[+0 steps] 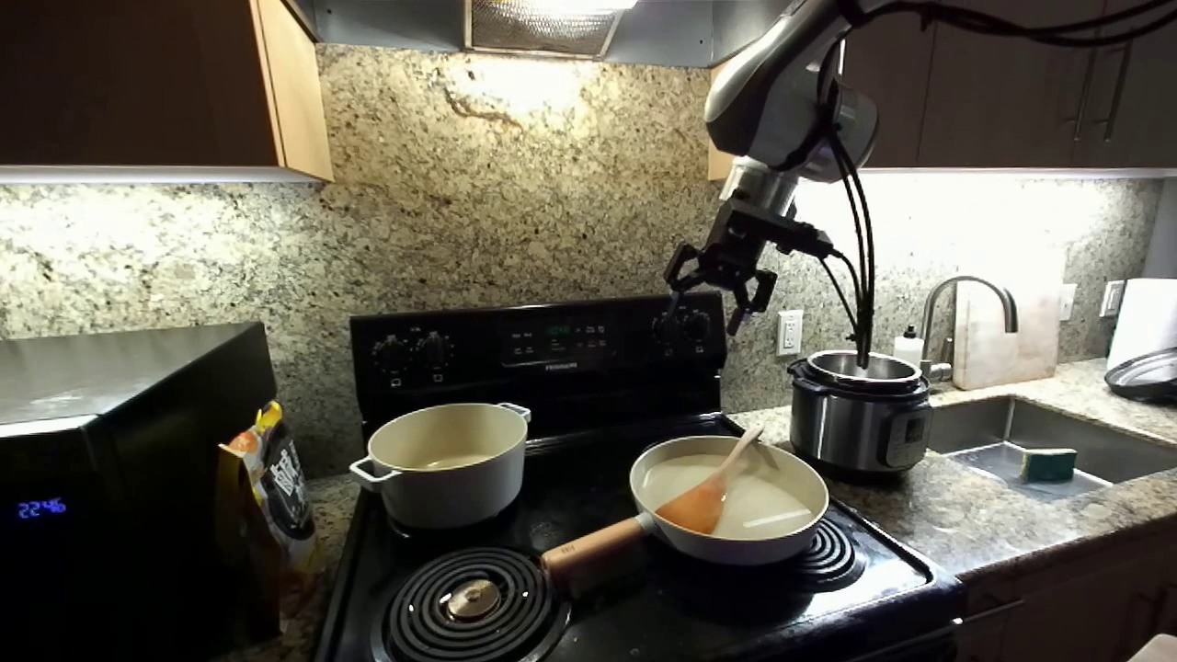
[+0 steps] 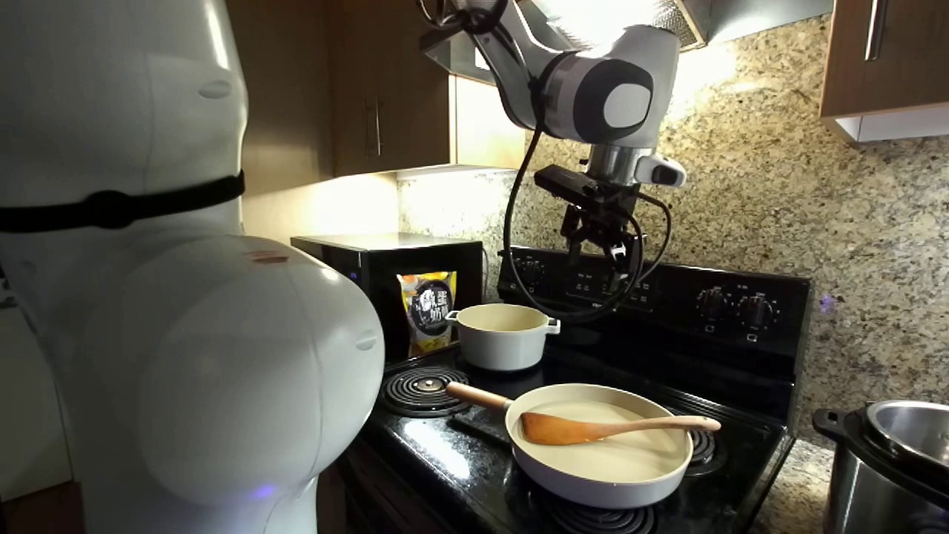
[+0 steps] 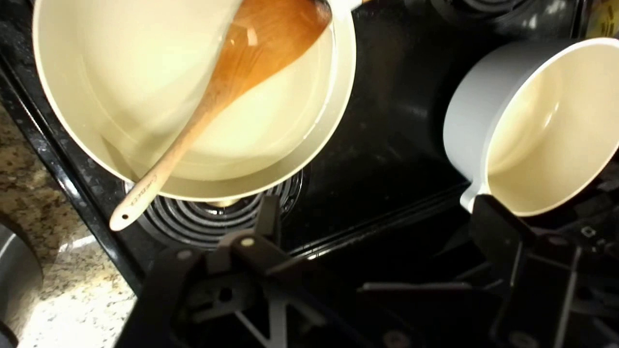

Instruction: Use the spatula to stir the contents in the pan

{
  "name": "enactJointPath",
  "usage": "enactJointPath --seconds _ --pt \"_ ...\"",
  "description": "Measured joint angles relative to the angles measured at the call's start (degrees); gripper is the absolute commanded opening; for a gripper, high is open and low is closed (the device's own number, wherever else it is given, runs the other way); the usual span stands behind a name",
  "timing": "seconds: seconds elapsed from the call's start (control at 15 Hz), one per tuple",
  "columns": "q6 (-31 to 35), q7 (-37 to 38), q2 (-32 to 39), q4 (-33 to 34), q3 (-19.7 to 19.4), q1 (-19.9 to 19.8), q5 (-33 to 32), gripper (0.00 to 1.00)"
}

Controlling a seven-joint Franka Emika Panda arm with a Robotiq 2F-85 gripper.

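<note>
The pan (image 1: pixel 736 552) stands on the stove in both exterior views (image 2: pixel 593 486), its long wooden handle pointing away from the steel pot. Pale whitish contents (image 1: pixel 768 510) cover its floor. The orange-brown wooden spatula (image 1: pixel 696 506) lies in the pan, its blade in the contents and its handle over the rim. In the wrist view the spatula (image 3: pixel 242 63) lies across the pan (image 3: pixel 232 191) at upper left. My gripper (image 1: pixel 704 314) is open and empty, high above the stove near its back panel. In the wrist view the gripper's fingers (image 3: pixel 377 205) are wide apart, away from the spatula handle.
A deeper cream pot (image 1: pixel 451 496) with side handles stands at the back of the stove. A shiny steel pot (image 1: pixel 855 423) stands on the counter beside the stove. A black microwave (image 1: pixel 138 478) and a snack bag (image 1: pixel 285 496) are on the opposite side. The range hood (image 1: pixel 542 28) hangs above.
</note>
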Motion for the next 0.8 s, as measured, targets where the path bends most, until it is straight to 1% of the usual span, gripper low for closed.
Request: enactJointPath --seconds 0.2,0.47,0.6,0.8 --pt "8.14 7.32 1.17 -0.04 1.02 -0.05 0.03 1.0" --pt "18.51 17.31 5.79 -1.0 1.77 -0.42 0.03 1.0" --pt "23.4 20.59 9.06 -1.17 1.56 -1.51 0.32 1.0" --pt "29.24 23.05 13.88 -1.22 0.27 -4.01 2.23 1.0"
